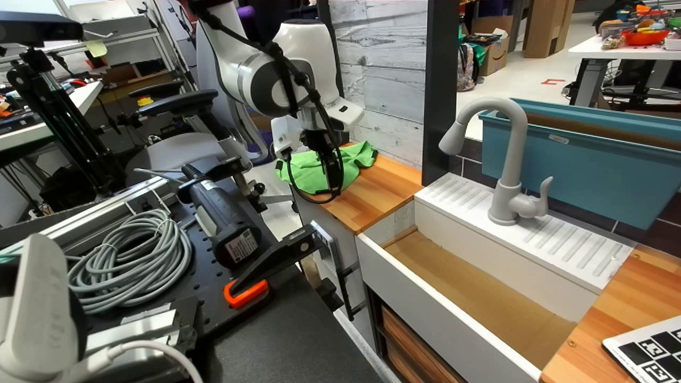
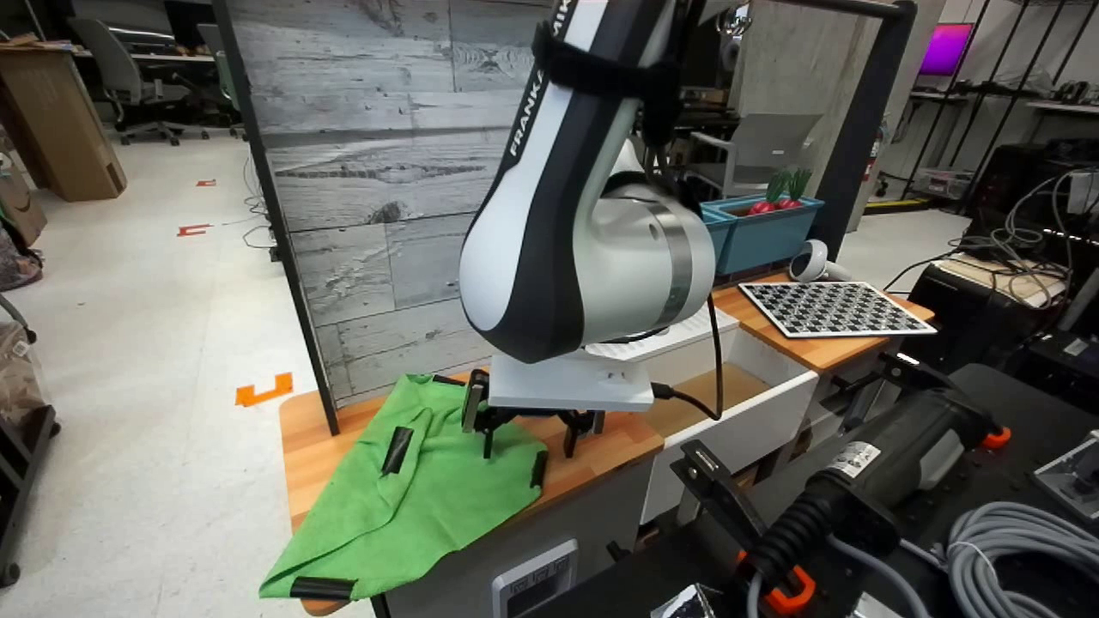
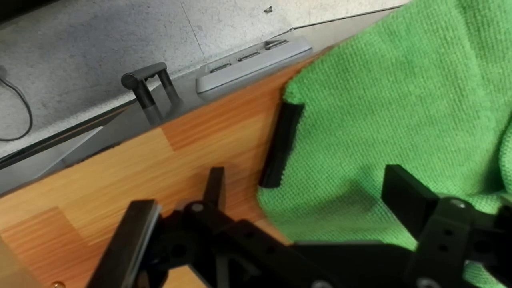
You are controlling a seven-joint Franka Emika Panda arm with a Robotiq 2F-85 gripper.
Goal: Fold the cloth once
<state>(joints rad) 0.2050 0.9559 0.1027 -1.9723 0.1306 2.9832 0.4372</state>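
The lime-green cloth (image 1: 306, 173) lies rumpled on the wooden counter (image 2: 601, 451), with black strips at its corners. In an exterior view the cloth (image 2: 429, 498) has a folded-looking ridge, and its near part reaches past the counter's front edge. In the wrist view the cloth (image 3: 360, 120) fills the right side, with a black strip (image 3: 280, 148) along its near edge. My gripper (image 3: 306, 172) is open and empty, pointing down over this edge. One finger is above bare wood, the other above the cloth. In both exterior views the gripper (image 2: 528, 453) (image 1: 332, 186) is low over the counter.
A wood-panelled wall (image 2: 369, 172) rises behind the counter. A white sink (image 1: 425, 287) with a grey faucet (image 1: 513, 159) is beside it. A cart with a black tool (image 1: 223, 223) and coiled cable (image 1: 133, 260) stands in front. A black handle (image 3: 146, 86) juts from the counter front.
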